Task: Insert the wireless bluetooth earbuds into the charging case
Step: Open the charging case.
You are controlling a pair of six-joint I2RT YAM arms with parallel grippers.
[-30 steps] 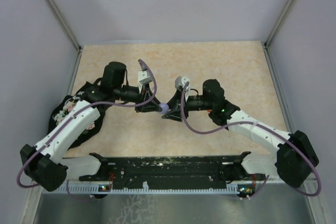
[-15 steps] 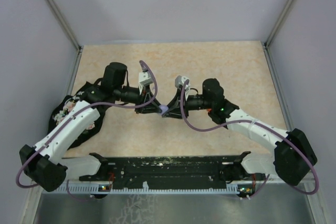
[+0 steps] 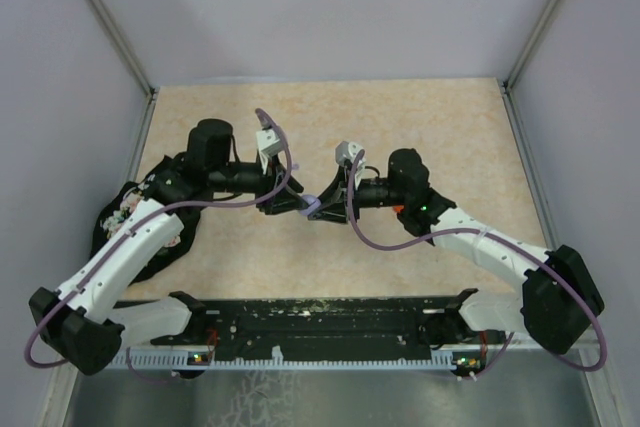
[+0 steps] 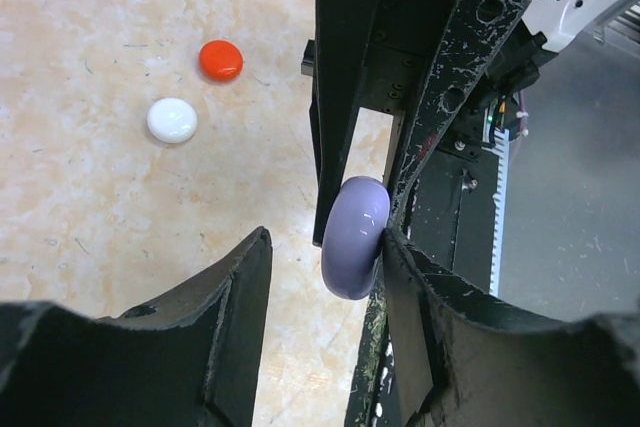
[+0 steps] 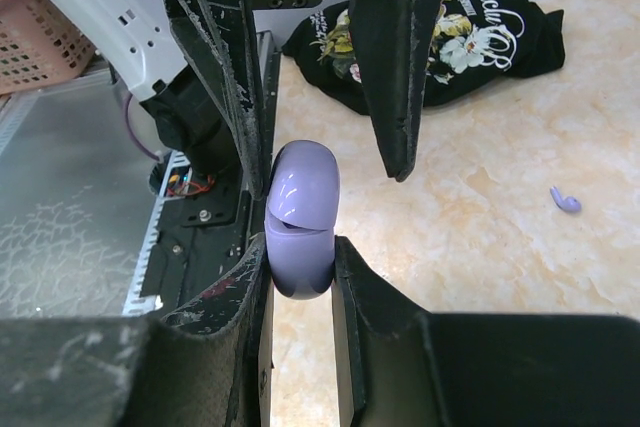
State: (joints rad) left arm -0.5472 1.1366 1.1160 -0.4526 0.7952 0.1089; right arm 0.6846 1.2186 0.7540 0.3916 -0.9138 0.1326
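A lilac charging case (image 5: pixel 300 212), slightly open at its seam, is held on edge above the table. My right gripper (image 5: pixel 300 259) is shut on it. The case also shows in the left wrist view (image 4: pixel 354 237) and the top view (image 3: pixel 313 207). My left gripper (image 4: pixel 325 247) faces the right one, open, its right finger touching the case and its left finger well apart. The two grippers meet at the table's middle, left (image 3: pixel 299 204) and right (image 3: pixel 322 209). One lilac earbud (image 5: pixel 566 200) lies on the table.
A red disc case (image 4: pixel 221 59) and a white disc case (image 4: pixel 172 119) lie on the beige table beyond the grippers. A black floral cloth (image 3: pixel 130 222) lies at the left edge. A pink basket (image 5: pixel 38 39) stands off the table. Grey walls enclose three sides.
My left arm has shifted a little to the left and its wrist has turned. The lilac case has passed from my left gripper to my right gripper at about the same spot.
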